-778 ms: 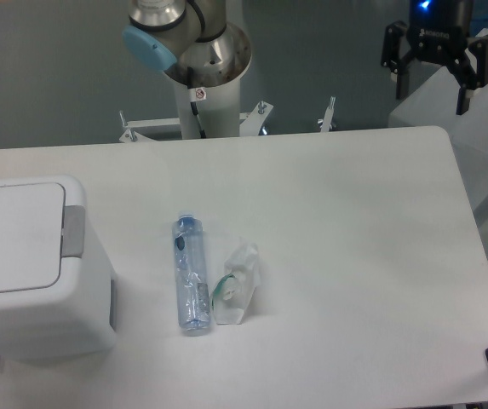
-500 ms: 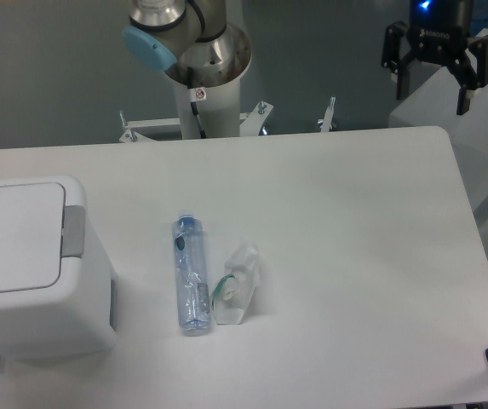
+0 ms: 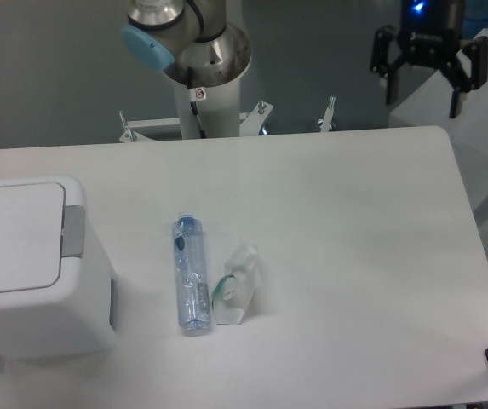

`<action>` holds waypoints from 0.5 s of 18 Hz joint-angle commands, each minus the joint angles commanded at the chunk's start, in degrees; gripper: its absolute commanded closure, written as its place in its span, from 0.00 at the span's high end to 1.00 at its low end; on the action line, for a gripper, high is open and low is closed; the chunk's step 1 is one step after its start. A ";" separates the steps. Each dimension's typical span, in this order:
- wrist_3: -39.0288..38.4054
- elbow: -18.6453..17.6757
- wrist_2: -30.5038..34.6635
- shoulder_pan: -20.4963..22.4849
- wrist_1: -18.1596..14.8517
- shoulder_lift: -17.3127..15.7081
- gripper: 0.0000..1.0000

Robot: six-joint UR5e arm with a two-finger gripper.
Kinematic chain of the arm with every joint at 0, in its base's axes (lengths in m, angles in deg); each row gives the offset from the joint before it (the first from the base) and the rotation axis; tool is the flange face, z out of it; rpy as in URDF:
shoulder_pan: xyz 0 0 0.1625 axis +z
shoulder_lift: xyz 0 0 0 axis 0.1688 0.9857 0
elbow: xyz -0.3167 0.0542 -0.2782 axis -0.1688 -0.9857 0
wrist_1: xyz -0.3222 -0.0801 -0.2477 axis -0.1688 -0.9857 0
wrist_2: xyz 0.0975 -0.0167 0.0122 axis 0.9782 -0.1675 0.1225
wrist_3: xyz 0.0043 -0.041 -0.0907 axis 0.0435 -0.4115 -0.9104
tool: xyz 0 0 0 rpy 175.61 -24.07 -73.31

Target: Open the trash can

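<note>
The trash can (image 3: 31, 273) is a large white boxy bin at the left edge of the table. Its flat white lid (image 3: 9, 234) lies shut, and the grey push tab (image 3: 73, 231) sits on its right side. My gripper (image 3: 423, 100) hangs open and empty above the table's far right corner, far from the trash can. Its two black fingers (image 3: 392, 81) point down, spread apart.
A clear plastic bottle (image 3: 190, 274) lies in the middle of the white table (image 3: 354, 256). A crumpled clear wrapper (image 3: 238, 284) lies beside it on the right. The arm's base (image 3: 201, 64) stands behind the table's far edge. A pale box (image 3: 482, 102) stands at the far right.
My gripper has moved slightly left. It stays open. The trash can, bottle and wrapper have not moved.
</note>
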 joint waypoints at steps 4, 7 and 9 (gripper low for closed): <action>-12.91 0.62 0.00 -5.97 0.17 -0.09 1.00; -21.27 0.70 0.00 -12.21 4.82 0.87 1.00; -28.03 0.70 0.00 -15.64 6.58 1.75 1.00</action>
